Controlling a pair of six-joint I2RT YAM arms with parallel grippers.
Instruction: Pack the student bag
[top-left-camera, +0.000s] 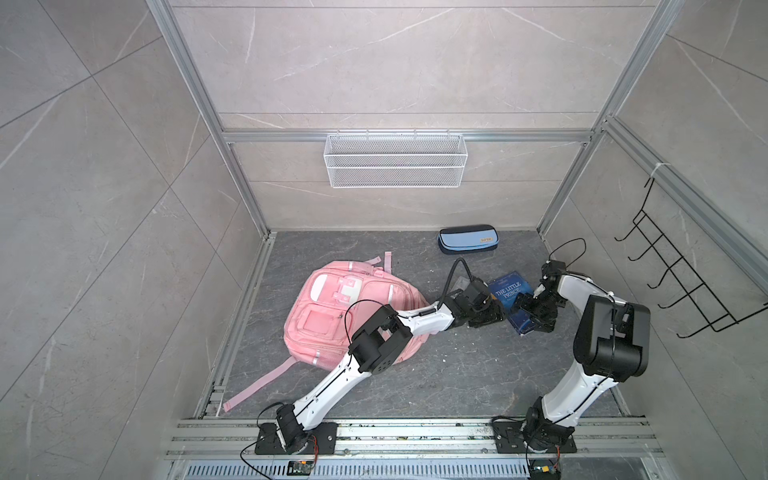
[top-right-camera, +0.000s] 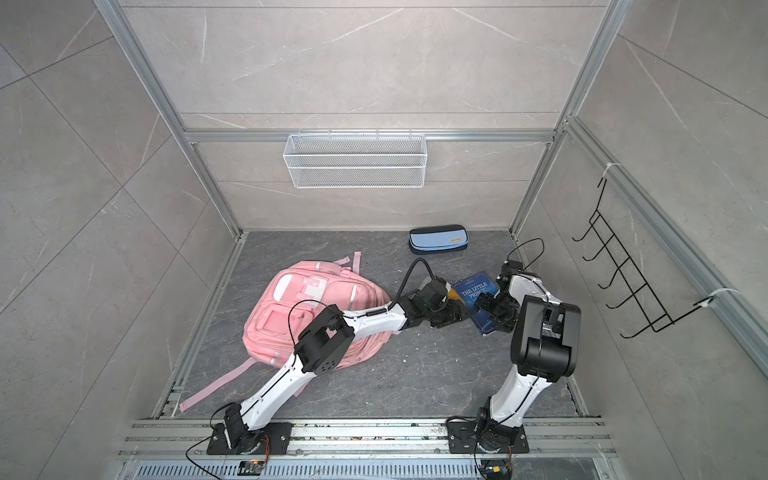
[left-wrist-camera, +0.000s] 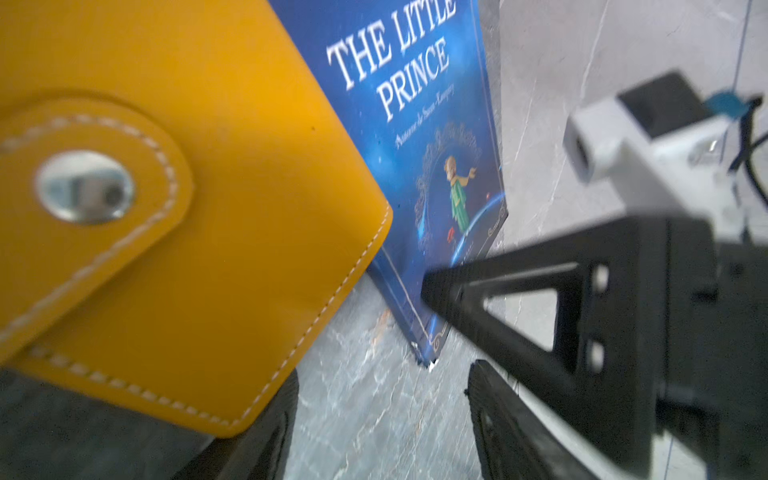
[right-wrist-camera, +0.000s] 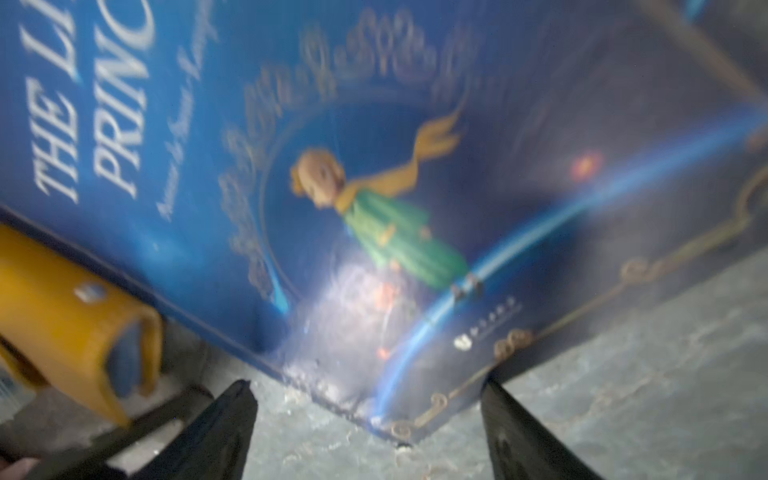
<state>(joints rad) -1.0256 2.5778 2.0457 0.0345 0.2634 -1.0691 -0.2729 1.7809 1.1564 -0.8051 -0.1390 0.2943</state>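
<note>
Student bag (top-left-camera: 320, 328): pink backpack lying flat on the grey floor (top-left-camera: 457, 374), front pockets up, one strap trailing toward the arm bases. It sits well to the left of the book (top-left-camera: 509, 291), and the left arm crosses above the side of the bag that faces the book. Left gripper (left-wrist-camera: 384, 374): low at the book's left edge, fingers spread, only bare floor between them, nothing held. Yellow wallet (left-wrist-camera: 187, 249): snap flap with white stitching, lying against the book's left edge. It overlaps one left finger in the left wrist view. Right gripper (right-wrist-camera: 368, 384): at the book's near left corner, fingers spread to either side of that corner and not clamped on it. The left wrist view shows one fingertip resting on the cover. Book: blue, titled "The Little Prince", flat on the floor, cover up. Pencil case (top-left-camera: 467, 240): blue, zipped, beyond the book and apart from it, near the back wall. Wire basket (top-left-camera: 395, 160): white, hung on the back wall, far beyond the book.
</note>
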